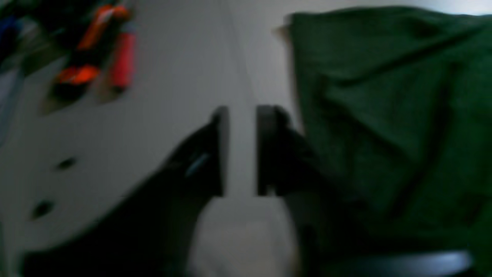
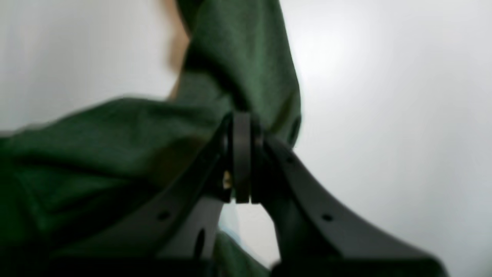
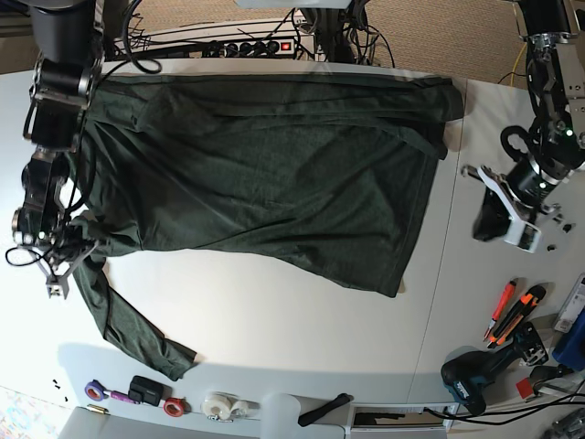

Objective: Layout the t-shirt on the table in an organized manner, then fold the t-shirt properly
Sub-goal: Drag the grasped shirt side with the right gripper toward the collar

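Spreading t-shirt (image 3: pixel 265 174) covers white table (image 3: pixel 292 338).

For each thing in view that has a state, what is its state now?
t-shirt: spread on the table, wrinkled, not folded, one sleeve trailing toward the near edge.
right gripper: shut on the t-shirt.
left gripper: jaws slightly apart, holding nothing, beside the t-shirt.
table: white, carries the t-shirt.
tools: lying at the table's edge, untouched.

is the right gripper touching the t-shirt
Touching. The right wrist view shows the right gripper with its jaws closed on a fold of the green t-shirt; the fabric bunches right at the tips.
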Available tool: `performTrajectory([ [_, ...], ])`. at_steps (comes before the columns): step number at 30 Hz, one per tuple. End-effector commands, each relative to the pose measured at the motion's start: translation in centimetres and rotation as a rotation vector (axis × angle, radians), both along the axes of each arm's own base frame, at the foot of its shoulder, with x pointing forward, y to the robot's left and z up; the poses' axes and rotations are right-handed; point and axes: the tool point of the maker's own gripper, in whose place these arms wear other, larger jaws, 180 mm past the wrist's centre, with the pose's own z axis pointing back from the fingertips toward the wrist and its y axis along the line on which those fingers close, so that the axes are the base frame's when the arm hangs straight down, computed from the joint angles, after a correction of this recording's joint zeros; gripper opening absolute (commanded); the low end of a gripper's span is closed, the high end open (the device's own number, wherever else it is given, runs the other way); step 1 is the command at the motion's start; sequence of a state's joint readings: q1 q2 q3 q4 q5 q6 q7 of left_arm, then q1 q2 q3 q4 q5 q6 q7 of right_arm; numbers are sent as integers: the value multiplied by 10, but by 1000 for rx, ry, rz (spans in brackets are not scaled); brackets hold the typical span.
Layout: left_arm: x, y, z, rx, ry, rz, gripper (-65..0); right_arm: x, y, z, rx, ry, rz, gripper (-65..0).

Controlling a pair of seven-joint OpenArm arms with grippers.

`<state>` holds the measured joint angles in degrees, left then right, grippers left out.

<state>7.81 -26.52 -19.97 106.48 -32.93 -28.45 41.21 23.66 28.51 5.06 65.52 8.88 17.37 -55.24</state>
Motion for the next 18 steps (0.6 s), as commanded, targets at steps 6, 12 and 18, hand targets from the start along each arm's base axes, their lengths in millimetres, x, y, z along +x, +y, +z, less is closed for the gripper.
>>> performTrajectory([
  [6, -1, -23, 6, 9, -28, -111, -650, -16, 19, 39, -106, -117, 96, -650],
  [12, -3, -25, -4, 69, -5, -120, -650, -50, -12, 48, -175, -135, -5, -650],
  [18, -2, -23, -5, 81, -5, -117, -650, -81, -86, 59, -142, -297, -303, -650],
])
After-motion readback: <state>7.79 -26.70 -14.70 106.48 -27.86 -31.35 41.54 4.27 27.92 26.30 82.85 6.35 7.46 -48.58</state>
